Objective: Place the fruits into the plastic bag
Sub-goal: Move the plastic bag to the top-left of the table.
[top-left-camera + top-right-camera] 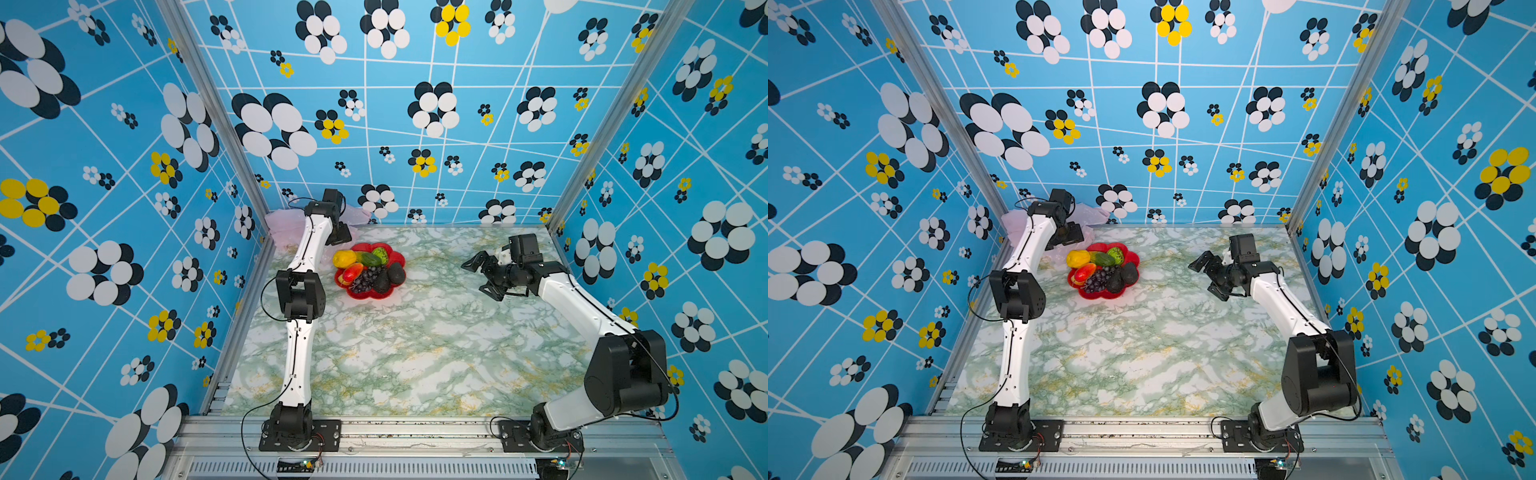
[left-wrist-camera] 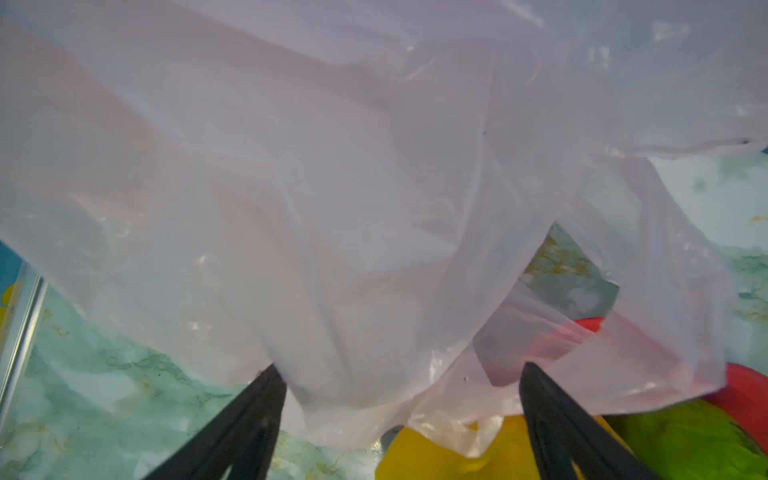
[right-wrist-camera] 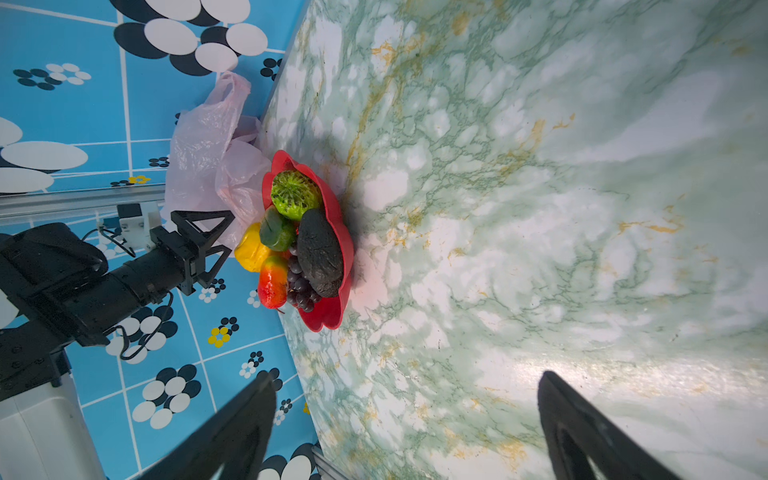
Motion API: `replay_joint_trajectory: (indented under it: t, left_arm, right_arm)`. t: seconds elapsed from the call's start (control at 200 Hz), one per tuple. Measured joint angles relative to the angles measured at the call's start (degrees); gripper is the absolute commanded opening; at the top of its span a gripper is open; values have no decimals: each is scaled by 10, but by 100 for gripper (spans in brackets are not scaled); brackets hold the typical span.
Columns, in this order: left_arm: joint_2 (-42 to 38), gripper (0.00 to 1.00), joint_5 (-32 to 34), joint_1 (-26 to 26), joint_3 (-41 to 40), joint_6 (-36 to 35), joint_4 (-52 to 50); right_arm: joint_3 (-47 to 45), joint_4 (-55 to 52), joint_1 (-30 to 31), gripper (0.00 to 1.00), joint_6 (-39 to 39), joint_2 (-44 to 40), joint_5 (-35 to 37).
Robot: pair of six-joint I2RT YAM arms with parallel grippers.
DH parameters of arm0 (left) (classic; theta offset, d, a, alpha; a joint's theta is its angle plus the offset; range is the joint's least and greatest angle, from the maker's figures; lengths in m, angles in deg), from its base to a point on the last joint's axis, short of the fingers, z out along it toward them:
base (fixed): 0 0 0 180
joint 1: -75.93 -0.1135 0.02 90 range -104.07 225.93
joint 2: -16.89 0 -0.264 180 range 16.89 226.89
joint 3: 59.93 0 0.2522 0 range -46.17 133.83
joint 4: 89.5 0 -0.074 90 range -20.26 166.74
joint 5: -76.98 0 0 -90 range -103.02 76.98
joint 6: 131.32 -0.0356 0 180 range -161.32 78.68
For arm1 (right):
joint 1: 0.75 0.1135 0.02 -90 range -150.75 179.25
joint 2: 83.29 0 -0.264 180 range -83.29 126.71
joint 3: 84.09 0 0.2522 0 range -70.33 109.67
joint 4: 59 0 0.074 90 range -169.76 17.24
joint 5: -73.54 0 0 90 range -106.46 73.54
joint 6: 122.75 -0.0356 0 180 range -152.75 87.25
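The fruits lie heaped in a red flower-shaped dish (image 1: 365, 296) at the back left: a yellow one (image 1: 344, 258), a red-orange mango (image 1: 352, 272), green ones (image 1: 371, 259), a grape bunch (image 1: 365, 280) and two blackish avocados (image 1: 397, 272). Behind the dish, in the corner, sits the crumpled pale-pink plastic bag (image 1: 280, 222). My left gripper (image 1: 340, 235) hovers between bag and dish. Its jaws stand open, and a fold of the bag (image 2: 332, 187) hangs between the fingers (image 2: 257, 415), above the yellow fruit (image 2: 436, 461). My right gripper (image 1: 478, 276) is open and holds nothing, to the right of the dish and facing it.
The green marble table (image 1: 415, 353) is walled on three sides by blue flowered panels with metal corner posts (image 1: 249, 199). The left arm's elbow (image 1: 299, 291) stands just left of the dish. An aluminium rail (image 1: 415, 432) runs along the front edge.
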Motion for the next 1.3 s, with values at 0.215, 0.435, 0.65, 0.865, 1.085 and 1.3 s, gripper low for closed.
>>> replay_joint_trajectory:
  t: [0.215,0.435,0.65,0.865,1.085,1.3]
  left_arm:
    - [9,98,0,0,-21,-7,0]
    - [18,99,-13,0,-23,-13,0]
    - [20,99,-28,0,-31,-19,2]
    - [20,99,-35,0,-33,-19,4]
    - [20,99,-57,1,-33,-19,7]
    - [20,99,-71,11,-47,-19,19]
  right_arm:
    - [-3,14,6,99,-7,5,0]
    - [-3,26,13,99,-15,5,0]
    - [-3,26,22,99,-21,5,0]
    - [-4,26,24,99,-26,5,2]
    - [-14,28,24,99,-26,5,2]
    - [-14,28,26,99,-26,5,2]
